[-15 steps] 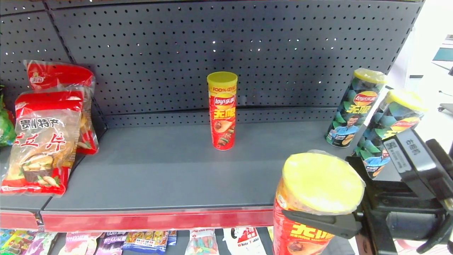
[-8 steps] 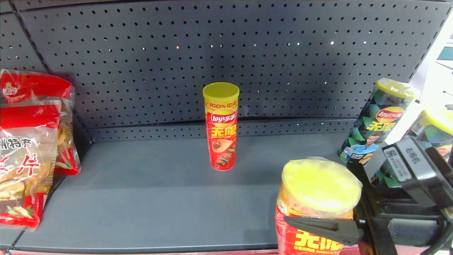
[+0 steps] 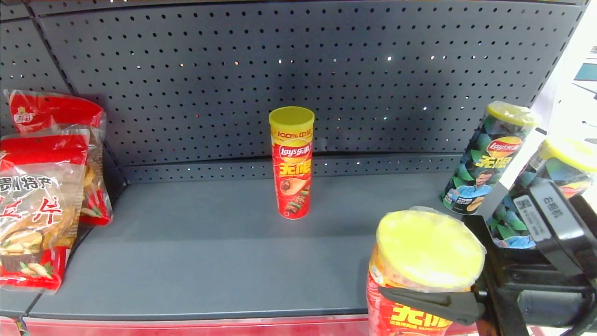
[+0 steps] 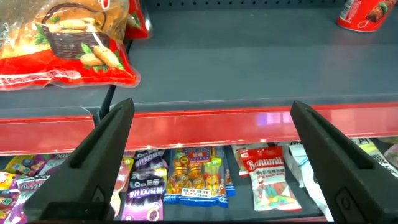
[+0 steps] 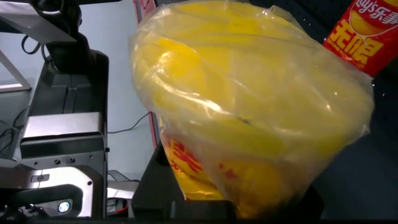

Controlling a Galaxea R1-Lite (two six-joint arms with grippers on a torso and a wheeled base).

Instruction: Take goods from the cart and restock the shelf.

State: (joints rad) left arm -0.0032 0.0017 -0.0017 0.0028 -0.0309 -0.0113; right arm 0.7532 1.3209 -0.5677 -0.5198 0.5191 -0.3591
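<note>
My right hand is clamped on a red chip can with a yellow lid. I see it upright in the lower right of the head view, where it overlaps the front lip of the shelf. In the left wrist view my left hand has its fingers wide apart with nothing between them, facing the red edge strip. A second red can stands upright mid-frame, near the pegboard back. Two green-patterned cans stand at the right edge of the frame, and red snack bags lean at the left edge.
</note>
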